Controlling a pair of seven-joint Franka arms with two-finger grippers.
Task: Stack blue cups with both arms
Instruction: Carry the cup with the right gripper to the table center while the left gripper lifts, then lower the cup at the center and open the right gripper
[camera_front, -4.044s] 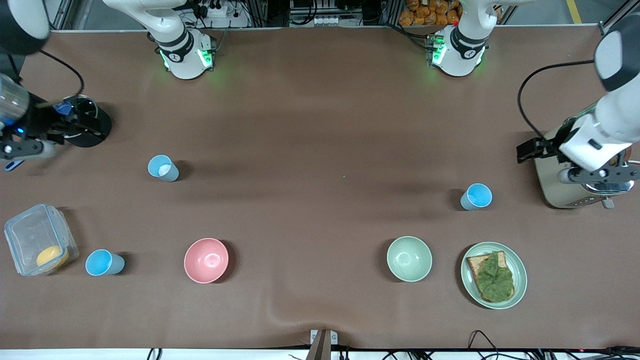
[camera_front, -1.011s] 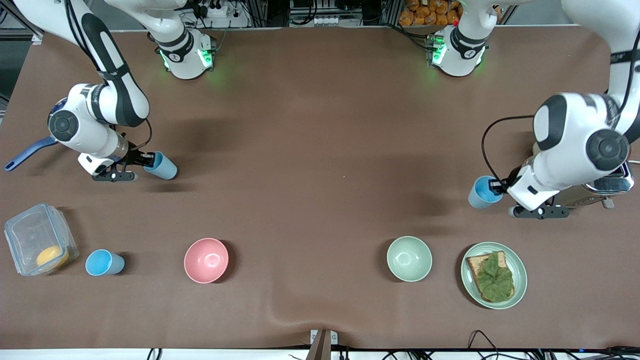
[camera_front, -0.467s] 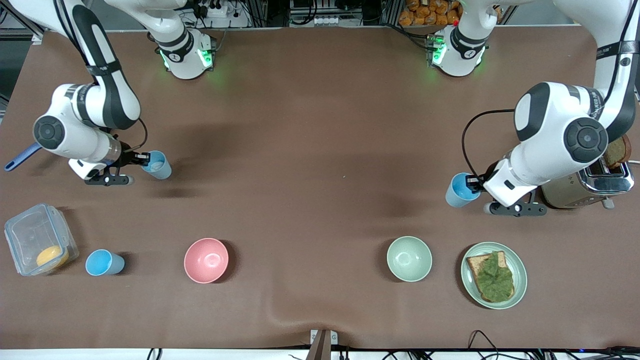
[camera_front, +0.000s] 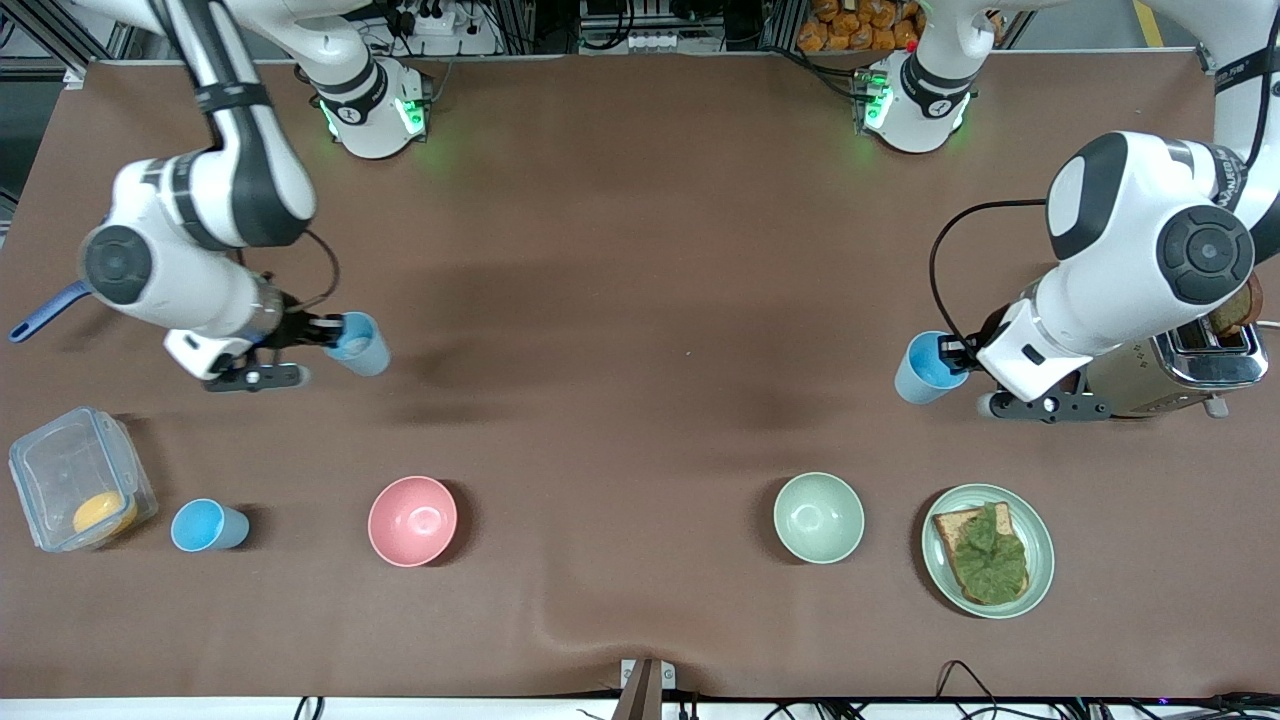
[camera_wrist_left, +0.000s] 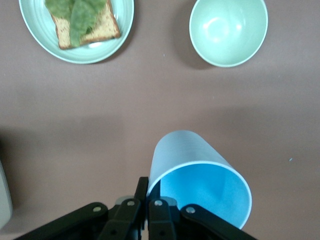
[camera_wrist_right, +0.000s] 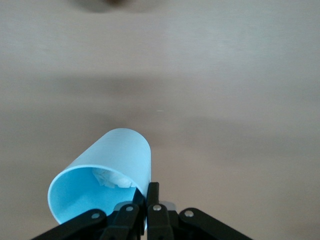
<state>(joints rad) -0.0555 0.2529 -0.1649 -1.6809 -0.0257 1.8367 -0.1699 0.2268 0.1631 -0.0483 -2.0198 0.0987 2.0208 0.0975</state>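
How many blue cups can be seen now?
3. One blue cup is in the right claw, one in the left claw, and one stands beside the plastic container.

The toaster (camera_front: 1180, 375) is mostly hidden beneath the left arm (camera_front: 1130, 270).

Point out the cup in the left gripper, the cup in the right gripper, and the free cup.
left gripper's cup (camera_front: 918, 370), front view, outer wall
right gripper's cup (camera_front: 366, 352), front view, outer wall
free cup (camera_front: 197, 525), front view, inside

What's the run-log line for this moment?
left tool: shut on blue cup, lifted | right tool: shut on whitish-inside cup, lifted | third cup: on table
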